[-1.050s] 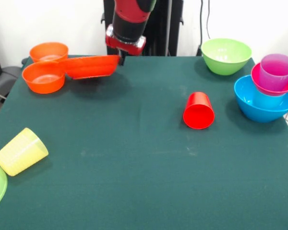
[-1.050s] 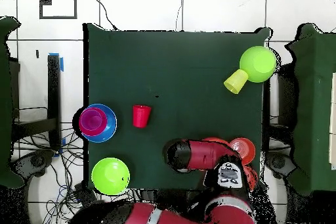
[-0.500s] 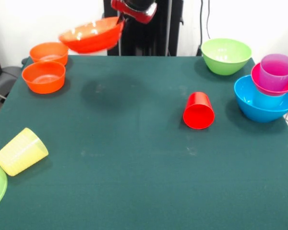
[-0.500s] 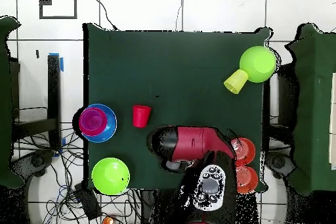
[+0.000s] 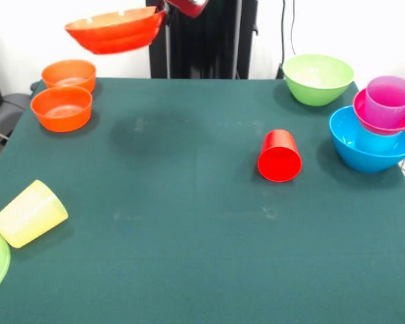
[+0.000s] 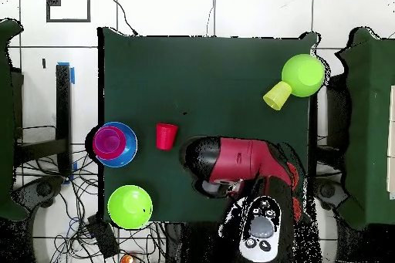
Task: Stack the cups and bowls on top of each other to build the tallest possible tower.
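High above the table's far corner, the gripper, clenched on one rim of the wide orange bowl, carries it aloft, where so off-centre a pinch may let it tip or slip free

Dark green table, two small orange bowls, two lime bowls, blue bowl, tipped red cup, tipped yellow cup
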### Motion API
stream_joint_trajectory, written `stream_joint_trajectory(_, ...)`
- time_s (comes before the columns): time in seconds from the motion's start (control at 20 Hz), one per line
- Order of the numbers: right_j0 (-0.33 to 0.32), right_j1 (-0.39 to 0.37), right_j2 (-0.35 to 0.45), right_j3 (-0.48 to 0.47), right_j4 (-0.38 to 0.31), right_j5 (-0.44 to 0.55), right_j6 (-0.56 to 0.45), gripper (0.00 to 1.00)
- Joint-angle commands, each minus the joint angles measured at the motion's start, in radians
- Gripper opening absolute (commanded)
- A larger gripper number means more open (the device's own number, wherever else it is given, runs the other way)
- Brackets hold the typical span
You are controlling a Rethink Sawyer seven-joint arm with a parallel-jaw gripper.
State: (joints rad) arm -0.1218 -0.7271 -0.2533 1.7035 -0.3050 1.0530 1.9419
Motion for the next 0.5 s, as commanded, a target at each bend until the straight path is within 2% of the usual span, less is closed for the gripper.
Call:
stream_joint_trajectory(0.05, -0.014, -0.023, 0.120, -0.086, -0.055, 0.166, -0.168, 0.00)
stream_joint_trajectory(0.1, -0.017, -0.020, 0.119, -0.080, -0.063, 0.158, -0.171, 0.00)
stream_joint_trajectory(0.2, -0.048, 0.009, 0.116, -0.052, -0.083, 0.081, -0.165, 0.00)
stream_joint_trajectory(0.4, -0.129, 0.073, 0.096, -0.006, -0.168, -0.069, -0.189, 0.00)
stream_joint_trajectory(0.5, -0.162, 0.074, 0.099, 0.016, -0.198, -0.090, -0.213, 0.00)
